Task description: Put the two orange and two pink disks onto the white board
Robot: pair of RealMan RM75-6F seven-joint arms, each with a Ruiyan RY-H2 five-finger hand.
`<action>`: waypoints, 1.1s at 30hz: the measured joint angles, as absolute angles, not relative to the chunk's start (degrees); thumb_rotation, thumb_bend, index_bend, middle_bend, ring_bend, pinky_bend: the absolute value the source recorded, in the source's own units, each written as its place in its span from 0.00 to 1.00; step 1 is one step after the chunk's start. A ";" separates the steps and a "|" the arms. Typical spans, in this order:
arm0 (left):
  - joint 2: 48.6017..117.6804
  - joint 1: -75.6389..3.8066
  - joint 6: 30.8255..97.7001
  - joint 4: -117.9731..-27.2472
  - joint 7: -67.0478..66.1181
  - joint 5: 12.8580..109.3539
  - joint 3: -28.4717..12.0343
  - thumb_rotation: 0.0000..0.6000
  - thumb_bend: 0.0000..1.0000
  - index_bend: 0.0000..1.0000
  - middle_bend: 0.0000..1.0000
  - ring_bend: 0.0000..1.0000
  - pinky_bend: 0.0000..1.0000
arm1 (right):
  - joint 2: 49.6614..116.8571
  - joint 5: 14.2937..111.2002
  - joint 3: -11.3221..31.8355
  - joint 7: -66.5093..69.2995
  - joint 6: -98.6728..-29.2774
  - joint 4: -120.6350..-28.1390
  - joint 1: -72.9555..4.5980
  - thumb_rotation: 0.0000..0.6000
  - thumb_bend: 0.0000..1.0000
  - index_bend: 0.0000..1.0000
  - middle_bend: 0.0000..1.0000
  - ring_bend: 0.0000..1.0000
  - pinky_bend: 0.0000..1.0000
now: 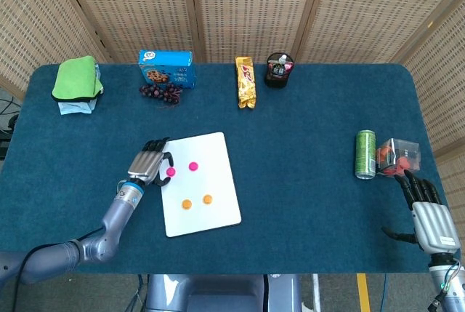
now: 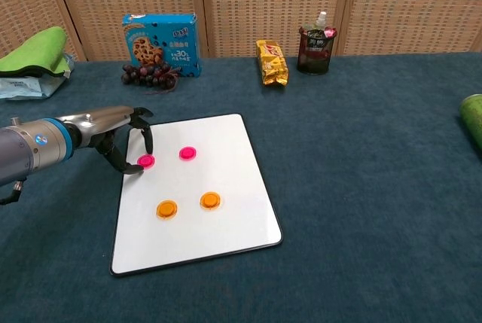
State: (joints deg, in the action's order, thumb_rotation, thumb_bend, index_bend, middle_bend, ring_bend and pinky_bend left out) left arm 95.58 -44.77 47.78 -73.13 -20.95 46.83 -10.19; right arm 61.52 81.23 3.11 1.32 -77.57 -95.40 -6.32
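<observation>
The white board [image 1: 214, 181] [image 2: 230, 161] lies left of the table's middle. On it are two orange disks [image 1: 187, 204] [image 1: 208, 198] and one pink disk [image 1: 193, 166] [image 2: 187, 153]. A second pink disk [image 1: 170, 172] [image 2: 146, 161] sits just inside the board's left edge. My left hand [image 1: 147, 164] [image 2: 119, 141] pinches this disk between thumb and a finger, low over the board's edge. My right hand [image 1: 427, 209] rests near the table's right front corner with its fingers spread and nothing in them. It appears only in the head view.
A green can [image 1: 365, 154] [image 2: 473, 116] and a clear box of red items [image 1: 398, 156] stand just beyond my right hand. Along the back sit a green cloth [image 1: 76, 79], blue cookie box [image 1: 166, 67], grapes [image 1: 161, 92], snack bar [image 1: 245, 81] and dark pouch [image 1: 277, 70].
</observation>
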 measured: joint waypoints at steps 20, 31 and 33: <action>81.49 -35.92 60.44 -86.04 -10.88 62.93 -8.72 1.00 0.00 0.00 0.00 0.00 0.00 | 61.67 81.36 3.18 1.06 -77.92 -95.31 -6.28 1.00 0.04 0.00 0.00 0.00 0.00; 73.72 -20.44 77.46 -87.25 -3.40 69.10 -3.09 1.00 0.00 0.00 0.00 0.00 0.00 | 62.78 81.80 3.56 -0.63 -79.82 -95.26 -5.89 1.00 0.04 0.00 0.00 0.00 0.00; 72.61 -17.68 80.50 -87.55 -2.65 70.02 -2.19 1.00 0.00 0.00 0.00 0.00 0.00 | 62.98 81.79 3.64 -1.02 -79.99 -95.12 -5.86 1.00 0.04 0.00 0.00 0.00 0.00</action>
